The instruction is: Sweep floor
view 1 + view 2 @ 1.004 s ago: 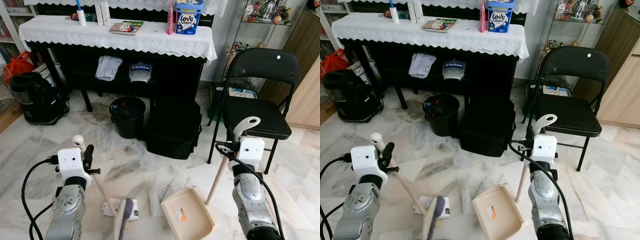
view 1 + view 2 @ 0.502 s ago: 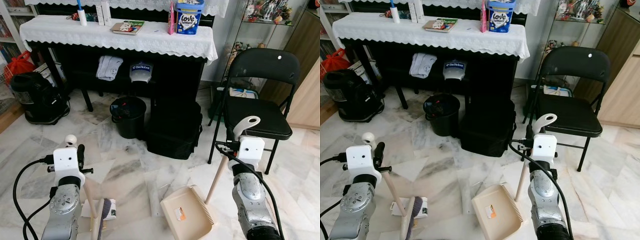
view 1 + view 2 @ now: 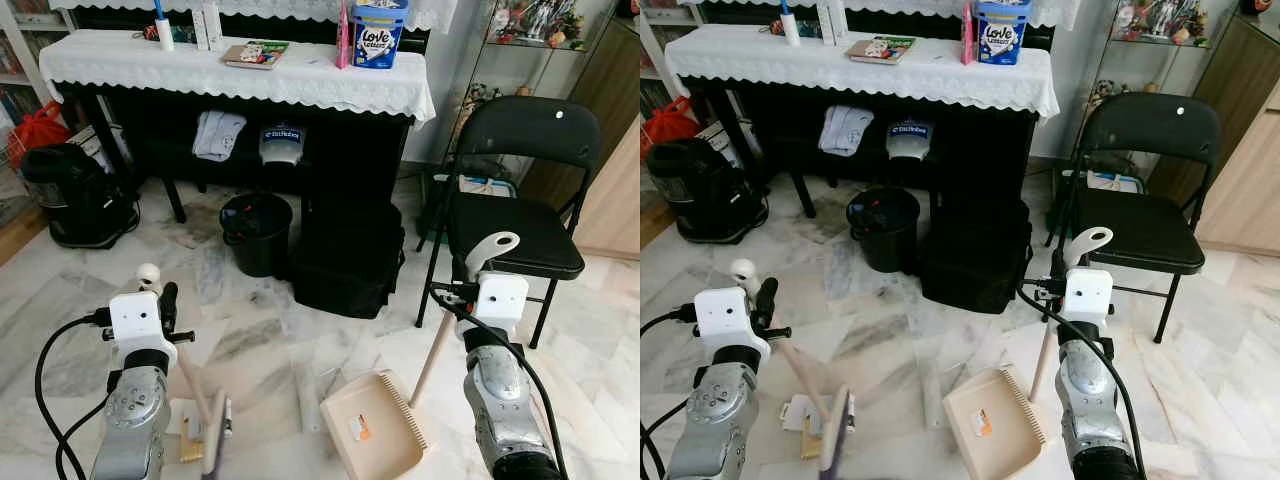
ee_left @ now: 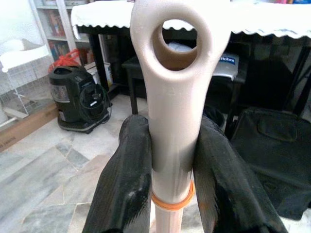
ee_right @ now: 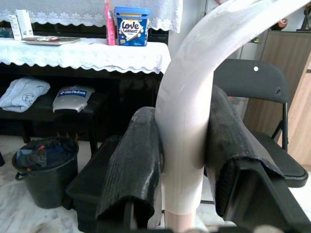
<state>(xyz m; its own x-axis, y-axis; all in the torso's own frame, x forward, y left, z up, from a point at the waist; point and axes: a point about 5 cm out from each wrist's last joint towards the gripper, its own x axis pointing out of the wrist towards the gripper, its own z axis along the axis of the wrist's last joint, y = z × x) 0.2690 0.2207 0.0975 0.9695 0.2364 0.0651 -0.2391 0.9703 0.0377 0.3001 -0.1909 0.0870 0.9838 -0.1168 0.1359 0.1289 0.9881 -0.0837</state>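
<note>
My left gripper (image 4: pixel 172 145) is shut on the cream handle of a broom (image 3: pixel 187 375), near its looped top end. The broom's dark head (image 3: pixel 213 447) rests on the marble floor by a white paper scrap (image 3: pixel 182 418) and a yellowish scrap (image 3: pixel 190 450). My right gripper (image 5: pixel 184 145) is shut on the curved top of the dustpan's handle (image 3: pixel 436 352). The beige dustpan (image 3: pixel 375 428) lies flat on the floor to the right of the broom head. A pale strip (image 3: pixel 308 395) of marble floor lies between the two.
A black bin (image 3: pixel 256 232) and a black bag (image 3: pixel 348 258) stand ahead under a table with a white lace cloth (image 3: pixel 230 65). A black folding chair (image 3: pixel 515 215) is close on the right, and a black appliance (image 3: pixel 70 195) stands at the left.
The broom head swung left away from the dustpan, dragging the white paper scrap with it, then came slightly back to the right. The dustpan and right arm stayed put.
</note>
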